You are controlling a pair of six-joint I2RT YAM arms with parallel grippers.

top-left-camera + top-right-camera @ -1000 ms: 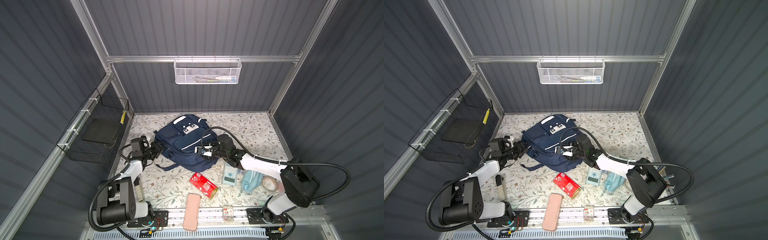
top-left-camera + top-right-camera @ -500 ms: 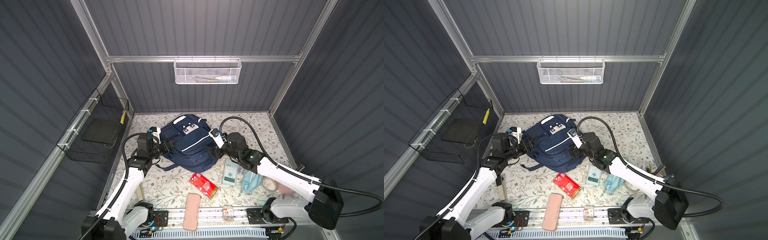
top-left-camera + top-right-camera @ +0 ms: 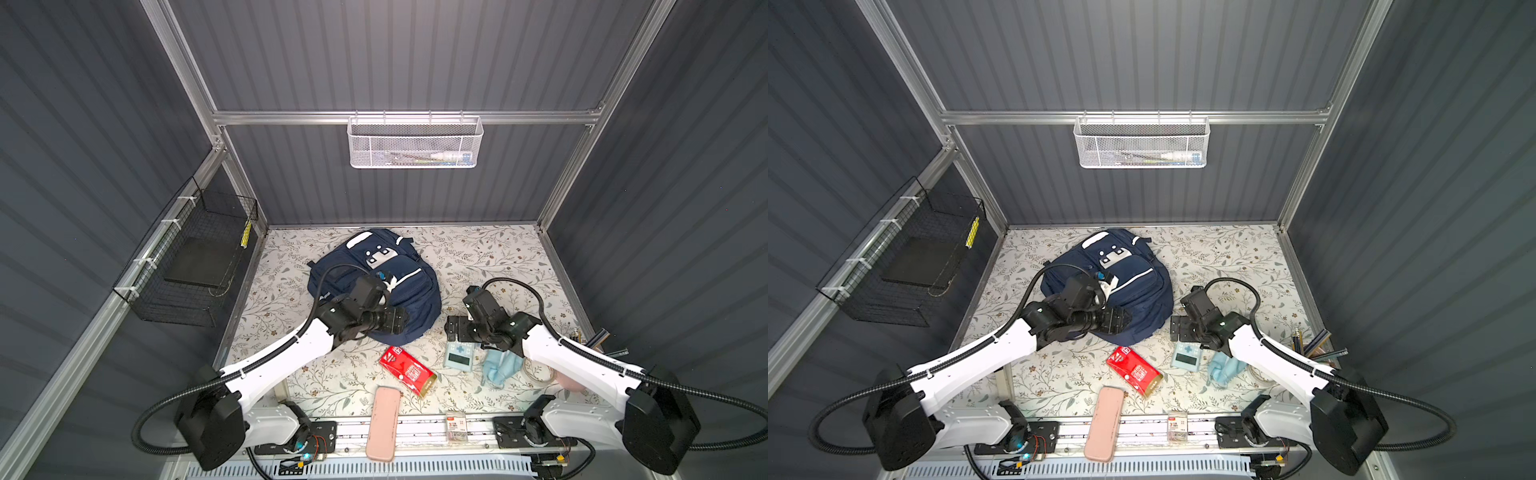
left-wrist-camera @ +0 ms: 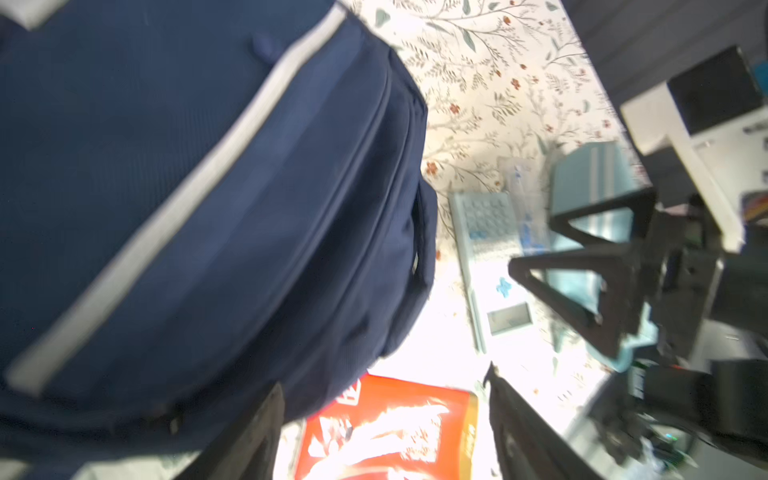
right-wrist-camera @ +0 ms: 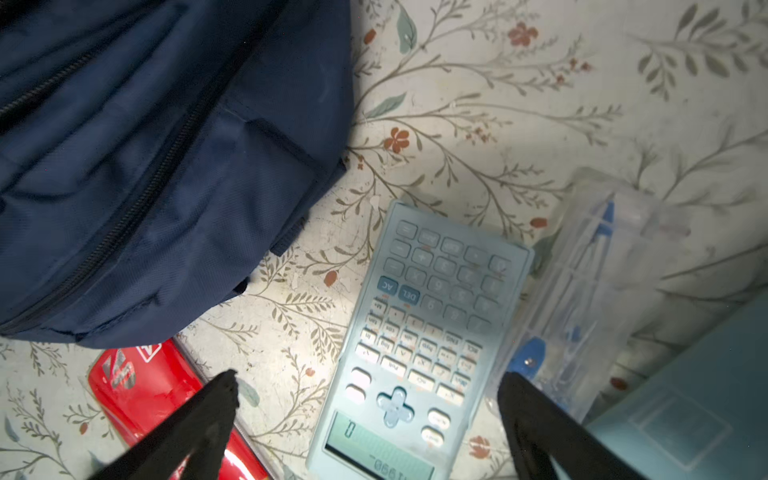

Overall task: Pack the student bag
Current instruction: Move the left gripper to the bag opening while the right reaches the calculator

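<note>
Our left tool gapes empty over the edge of the student bag; our right tool hangs released above the calculator on the bench.

student bag: navy backpack, white stripes, white dotted patch. Lies flat, front up, on the tabletop, far side, left of centre.

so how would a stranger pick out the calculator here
Find the navy backpack on the floral table. Off its near right corner lies the calculator, a flat pale-blue slab. Only it has keys and a screen, unlike the red carton and light-blue pouch beside it.
</note>
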